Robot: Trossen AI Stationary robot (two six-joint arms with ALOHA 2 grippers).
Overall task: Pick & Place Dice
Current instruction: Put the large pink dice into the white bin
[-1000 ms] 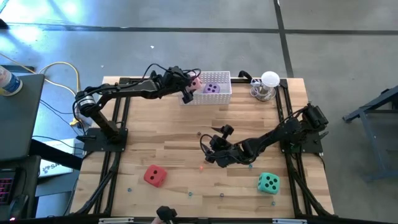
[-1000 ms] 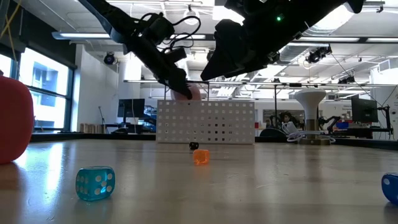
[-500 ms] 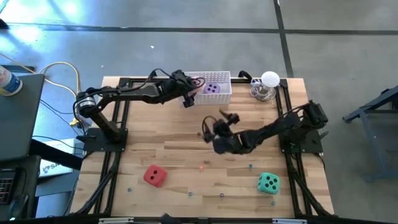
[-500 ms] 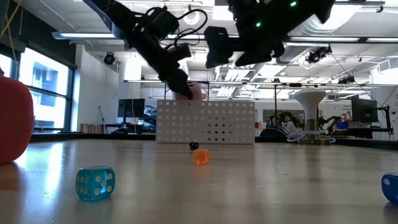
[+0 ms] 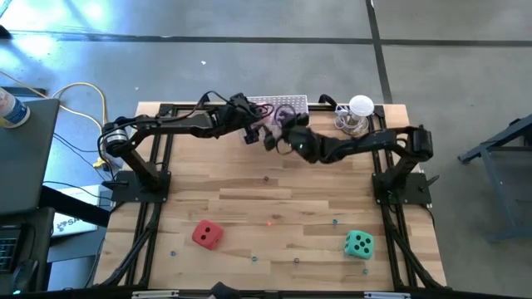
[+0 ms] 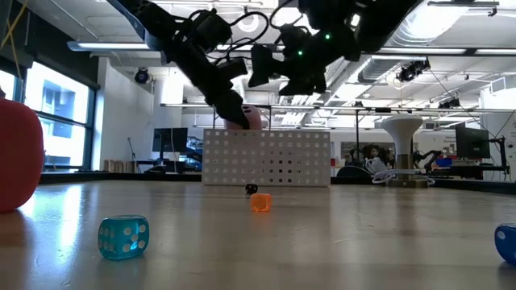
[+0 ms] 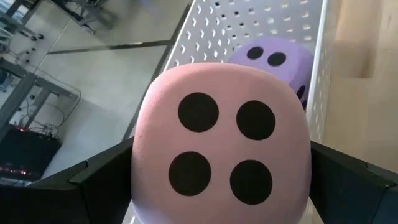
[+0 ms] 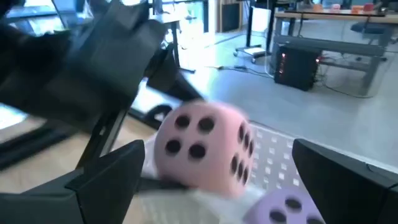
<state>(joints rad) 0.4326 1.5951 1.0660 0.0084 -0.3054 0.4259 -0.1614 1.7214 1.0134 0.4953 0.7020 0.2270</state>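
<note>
Over the white perforated basket (image 5: 293, 103), the left gripper (image 5: 252, 124) clamps the pink die (image 7: 221, 146) between its fingers (image 7: 74, 180), four dark pips facing its wrist camera. The purple die (image 7: 277, 59) lies in the basket just beyond. The right gripper (image 5: 277, 137) hovers close beside, fingers spread and empty, facing the pink die.

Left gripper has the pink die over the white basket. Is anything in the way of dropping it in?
The left gripper holds the soft pink die above the white perforated basket, where the purple die already sits. The open right gripper hangs close beside the pink die, crowding the drop.
</note>
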